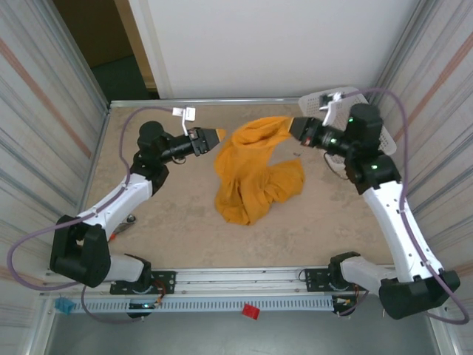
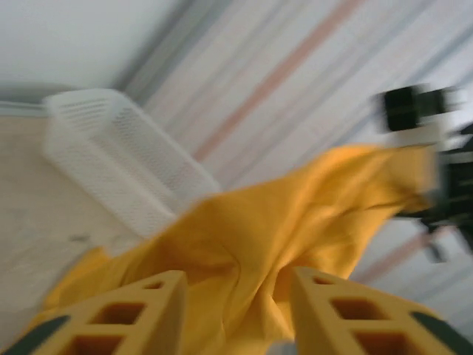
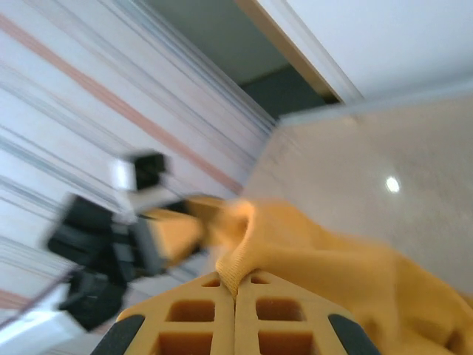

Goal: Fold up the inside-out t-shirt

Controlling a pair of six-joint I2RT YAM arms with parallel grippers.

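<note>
While the right gripper (image 3: 235, 288) is pinched tight on a raised edge of the t-shirt (image 1: 255, 174), the left gripper (image 2: 233, 288) stands with fingers apart, cloth bunched just ahead (seemingly not gripped). No fold is made yet; the crumpled shirt between them likely needs spreading first.

A beige, mottled bench (image 1: 185, 229) sat boxed in between a striped left panel (image 1: 44, 111) and a striped right panel (image 1: 436, 74). A plain white wall (image 1: 281, 44) closed the far side, with a dark doorway (image 1: 122, 74) at far left. A white mesh basket (image 1: 336, 98) stood in the far right corner. A metal rail (image 1: 244, 285) ran along the near edge, with a red clip (image 1: 251, 310) just below it. The light was soft and even.
</note>
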